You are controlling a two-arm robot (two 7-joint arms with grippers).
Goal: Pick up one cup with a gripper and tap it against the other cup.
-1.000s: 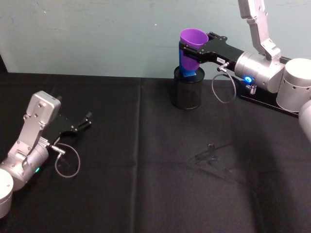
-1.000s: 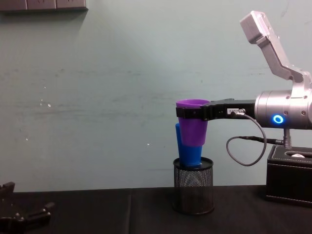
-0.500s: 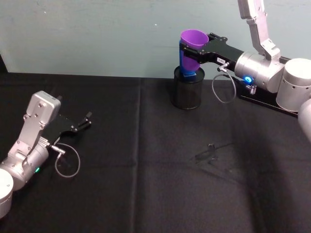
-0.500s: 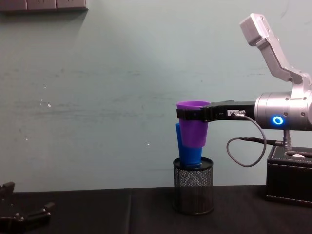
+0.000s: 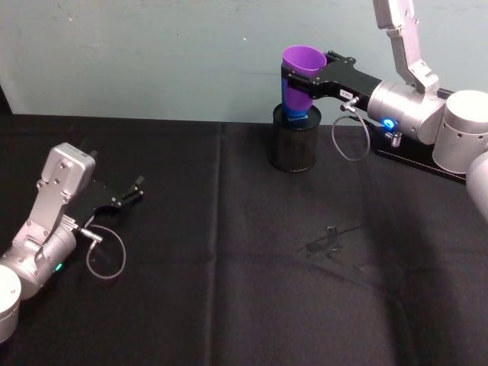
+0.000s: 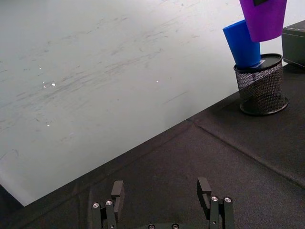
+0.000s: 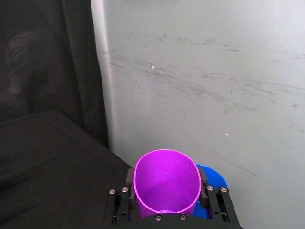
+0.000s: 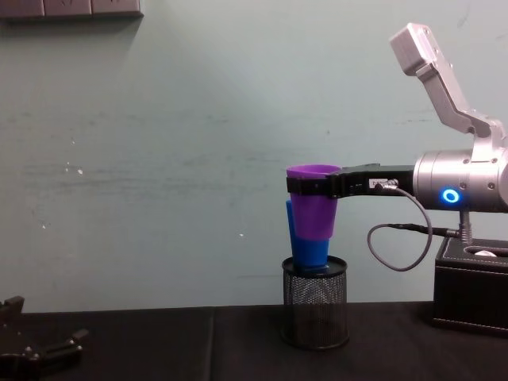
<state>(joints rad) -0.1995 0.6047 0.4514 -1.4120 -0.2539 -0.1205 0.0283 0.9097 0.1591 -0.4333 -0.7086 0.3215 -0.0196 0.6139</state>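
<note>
Chest view: the purple cup is held upright in the air, clamped just under its rim by the right gripper, whose fingers are closed on either side of it. The arm behind the gripper is stretched level from the right, and a blue ring light is lit on it. The cup is raised above the mesh holder, which stands on the black table near the wall. The blue cup is set on top of that holder, upright. The purple cup's lower part is seen overlapping the blue cup's upper part, right beside it; whether the two touch cannot be told. The left gripper is parked low over the table's left side, well apart from the cups, with its fingers spread and nothing held between them.
</note>
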